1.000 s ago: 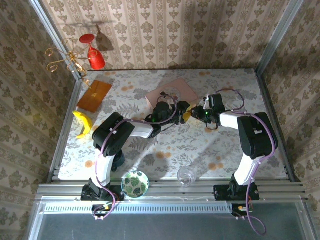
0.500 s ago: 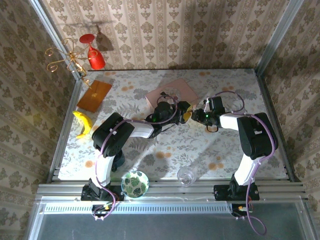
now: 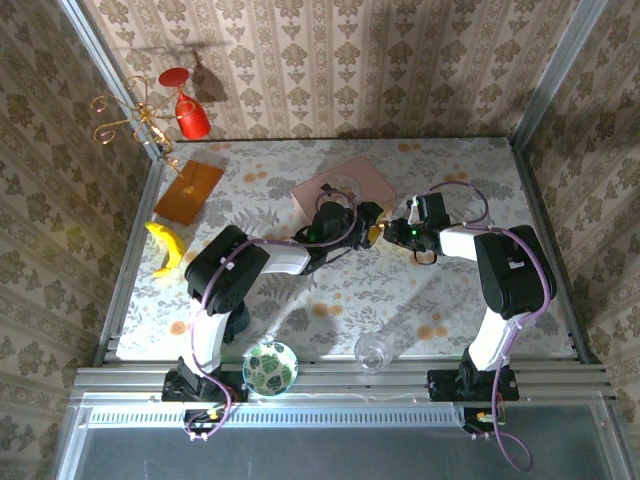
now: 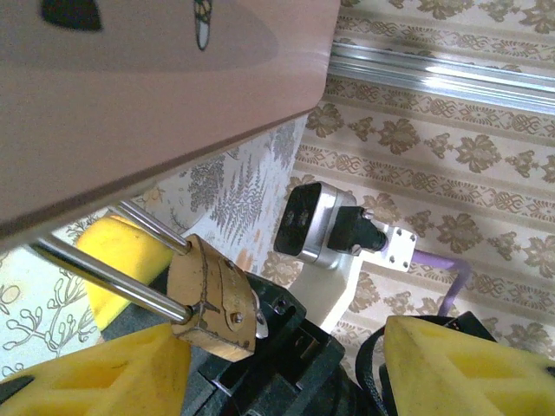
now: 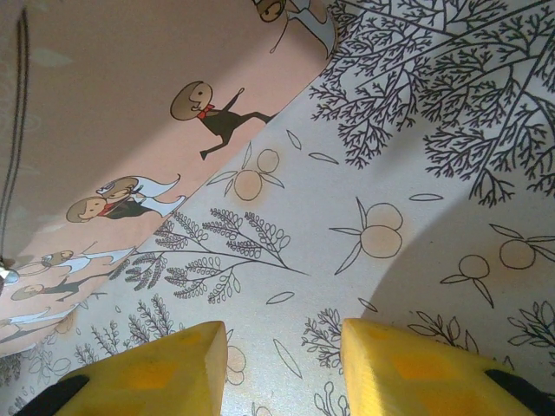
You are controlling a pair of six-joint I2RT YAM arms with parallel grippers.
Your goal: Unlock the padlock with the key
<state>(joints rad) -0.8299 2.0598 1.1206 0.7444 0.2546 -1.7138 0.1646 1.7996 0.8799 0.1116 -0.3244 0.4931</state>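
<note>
Lower left, left wrist view: padlock (image 4: 212, 299) sat under pink box (image 4: 147, 95) edge, beside one pad of L gripper (image 4: 277, 373); jaws wide, contact unclear. R gripper (image 5: 282, 368) jaws part-open, nothing btwn. Risk: unclamped lock swings when key pushes, key misses slot.

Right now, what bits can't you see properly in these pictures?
- Left wrist view: the padlock has its keyhole end turned away, so whether a key is in it cannot be told.
- Left wrist view: the shackle runs behind the pink box, hiding what it hooks.
- Top view: the padlock is too small, crowded between the left gripper and right gripper.
- Right wrist view: the box's pictures are cut off by the frame edges.
</note>
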